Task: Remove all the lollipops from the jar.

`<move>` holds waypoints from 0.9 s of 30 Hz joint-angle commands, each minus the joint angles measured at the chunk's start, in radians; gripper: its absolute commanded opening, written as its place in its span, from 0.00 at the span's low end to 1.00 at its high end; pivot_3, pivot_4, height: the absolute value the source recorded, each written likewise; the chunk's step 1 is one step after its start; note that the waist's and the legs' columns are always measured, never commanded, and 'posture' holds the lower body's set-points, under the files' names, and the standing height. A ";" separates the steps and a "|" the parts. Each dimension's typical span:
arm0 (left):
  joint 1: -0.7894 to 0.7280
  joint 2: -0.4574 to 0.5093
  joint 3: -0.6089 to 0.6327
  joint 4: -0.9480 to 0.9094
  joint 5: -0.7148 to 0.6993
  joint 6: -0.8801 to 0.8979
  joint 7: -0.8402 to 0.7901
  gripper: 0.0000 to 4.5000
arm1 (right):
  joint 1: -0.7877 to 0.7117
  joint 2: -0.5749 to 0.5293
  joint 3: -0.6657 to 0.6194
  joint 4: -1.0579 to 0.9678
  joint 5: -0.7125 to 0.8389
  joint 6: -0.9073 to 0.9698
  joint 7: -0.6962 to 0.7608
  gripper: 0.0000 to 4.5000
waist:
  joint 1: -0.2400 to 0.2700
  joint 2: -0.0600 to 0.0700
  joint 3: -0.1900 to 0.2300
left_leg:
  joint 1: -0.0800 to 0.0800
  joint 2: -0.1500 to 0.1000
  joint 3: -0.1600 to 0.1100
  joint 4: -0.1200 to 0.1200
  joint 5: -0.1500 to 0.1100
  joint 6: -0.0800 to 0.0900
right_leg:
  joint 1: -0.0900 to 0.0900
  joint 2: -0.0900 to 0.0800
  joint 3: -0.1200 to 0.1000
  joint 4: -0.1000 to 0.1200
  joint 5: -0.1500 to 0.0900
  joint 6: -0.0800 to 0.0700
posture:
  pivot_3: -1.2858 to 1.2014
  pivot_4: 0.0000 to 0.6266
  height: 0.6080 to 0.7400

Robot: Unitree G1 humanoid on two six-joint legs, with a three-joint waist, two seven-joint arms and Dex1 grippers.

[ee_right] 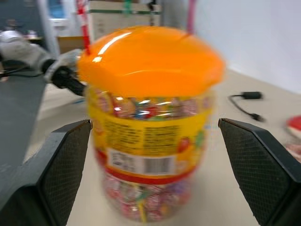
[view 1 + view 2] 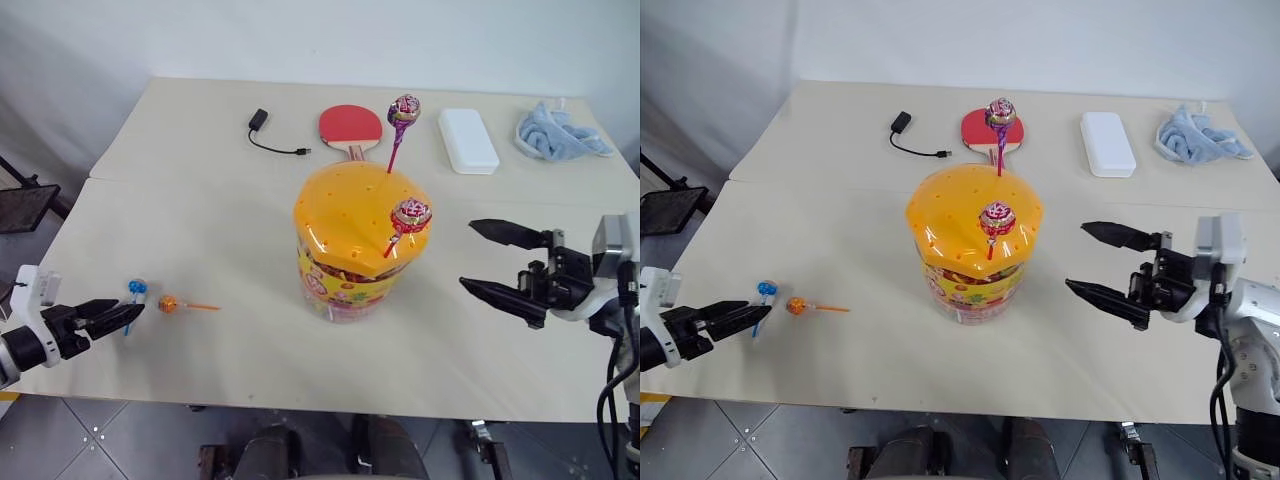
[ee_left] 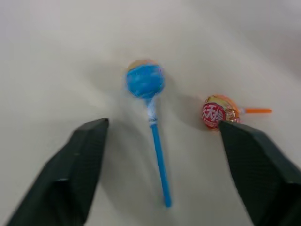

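The jar, a clear cylinder with a domed orange lid, stands mid-table. A purple lollipop and a red lollipop stick up from holes in its lid. A blue lollipop and an orange lollipop lie flat on the table at the near left. My left gripper is open just above the blue lollipop, whose stick lies between the fingers, untouched. To the right of the jar, my right gripper is open, pointing at it and holding nothing.
Along the far side of the table lie a black cable with a plug, a red table-tennis paddle, a white box and a crumpled blue cloth. The table's front edge runs on the near side of both grippers.
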 commanded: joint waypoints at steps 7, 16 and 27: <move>-0.153 0.011 0.021 -0.119 -0.083 -0.324 -0.282 0.88 | -0.049 -0.006 0.000 -0.241 0.192 0.111 -0.069 1.00 | 0.004 0.001 0.000 | 0.001 0.000 0.000 0.001 -0.002 -0.004 | 0.002 -0.002 0.000 -0.004 0.001 0.001 | 0.52 0.24 1.00; -0.314 -0.065 -0.160 -0.314 -0.179 -0.243 -0.228 0.88 | -0.195 0.085 0.160 -0.277 0.153 0.143 -0.241 1.00 | -0.003 0.001 0.000 | 0.000 0.000 0.001 0.001 0.000 0.001 | 0.001 0.001 -0.001 0.001 0.001 0.001 | 0.52 0.24 1.00; -0.350 -0.095 -0.197 -0.306 -0.198 -0.246 -0.212 0.89 | -0.252 0.176 0.314 -0.296 0.025 0.097 -0.270 0.56 | -0.001 0.001 0.000 | 0.000 0.000 0.002 0.003 0.001 0.002 | 0.002 0.003 -0.001 0.002 0.001 0.001 | 0.52 0.24 1.00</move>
